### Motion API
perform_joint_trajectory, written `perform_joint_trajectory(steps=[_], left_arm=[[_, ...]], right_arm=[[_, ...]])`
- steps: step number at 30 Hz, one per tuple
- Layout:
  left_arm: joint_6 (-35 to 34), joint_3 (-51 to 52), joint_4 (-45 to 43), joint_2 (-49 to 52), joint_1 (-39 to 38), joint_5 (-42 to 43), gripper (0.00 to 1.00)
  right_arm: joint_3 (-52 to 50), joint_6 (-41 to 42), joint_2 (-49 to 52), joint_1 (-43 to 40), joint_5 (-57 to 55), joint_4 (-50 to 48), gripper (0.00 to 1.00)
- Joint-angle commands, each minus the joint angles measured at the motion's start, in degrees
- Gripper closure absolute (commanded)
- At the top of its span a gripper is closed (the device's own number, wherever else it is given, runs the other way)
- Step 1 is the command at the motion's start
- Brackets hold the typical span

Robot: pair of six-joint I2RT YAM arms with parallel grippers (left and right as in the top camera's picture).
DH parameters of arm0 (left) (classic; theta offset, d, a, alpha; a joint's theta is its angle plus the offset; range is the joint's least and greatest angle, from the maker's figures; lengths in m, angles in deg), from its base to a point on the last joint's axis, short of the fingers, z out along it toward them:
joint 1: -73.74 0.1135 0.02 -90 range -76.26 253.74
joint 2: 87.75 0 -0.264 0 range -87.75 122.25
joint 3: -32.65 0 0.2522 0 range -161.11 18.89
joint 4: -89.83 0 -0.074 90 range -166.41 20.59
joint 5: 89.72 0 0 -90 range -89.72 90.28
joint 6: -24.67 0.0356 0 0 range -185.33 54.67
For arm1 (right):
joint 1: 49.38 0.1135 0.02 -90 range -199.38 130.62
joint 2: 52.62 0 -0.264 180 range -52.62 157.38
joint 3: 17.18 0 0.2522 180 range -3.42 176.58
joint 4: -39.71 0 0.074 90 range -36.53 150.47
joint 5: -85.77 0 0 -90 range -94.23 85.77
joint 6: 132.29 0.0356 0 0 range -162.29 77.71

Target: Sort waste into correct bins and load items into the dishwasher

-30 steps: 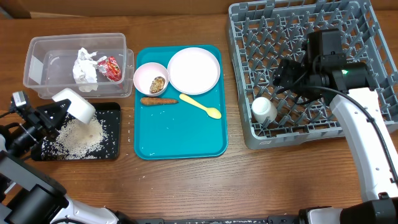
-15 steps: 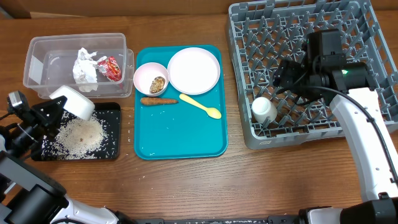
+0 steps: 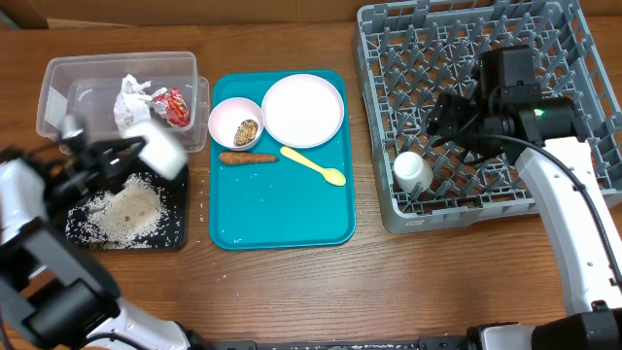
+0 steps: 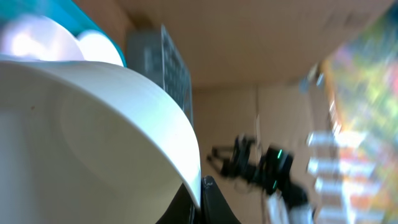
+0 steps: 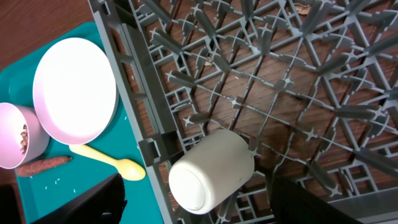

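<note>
Brown wooden table (image 3: 292, 282) under soft even light, plain tan cardboard wall (image 3: 194, 10) along its far edge.

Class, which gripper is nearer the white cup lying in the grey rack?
Right. The right gripper hangs over the rack, just beside the cup. The left gripper is far across the scene, above the black tray, gripping a bowl.
</note>
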Motion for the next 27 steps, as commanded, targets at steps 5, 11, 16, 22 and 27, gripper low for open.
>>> perform_joint_trajectory(steps=[5, 11, 16, 22, 27], left_arm=[[-11.3, -12.5, -7.1, -0.9, -18.6, -17.4, 0.96], [-28.2, -13.2, -17.1, -0.2, -36.5, -53.1, 0.96], [-31.9, -11.6, -19.1, 2.5, -49.5, -65.9, 0.96], [-36.3, -11.5, -18.3, 7.0, -58.1, -74.5, 0.96], [-37.1, -11.5, -16.3, 10.1, -60.4, -74.4, 0.93]], right_arm=[[1.5, 0.0, -1.1, -0.1, -0.5, 0.1, 0.23], [1.5, 0.0, -1.1, -0.1, -0.5, 0.1, 0.22], [1.5, 0.0, -1.1, -0.1, -0.5, 0.2, 0.22], [1.5, 0.0, -1.1, -0.1, -0.5, 0.2, 0.22], [1.5, 0.0, -1.1, -0.1, -0.5, 0.2, 0.22]])
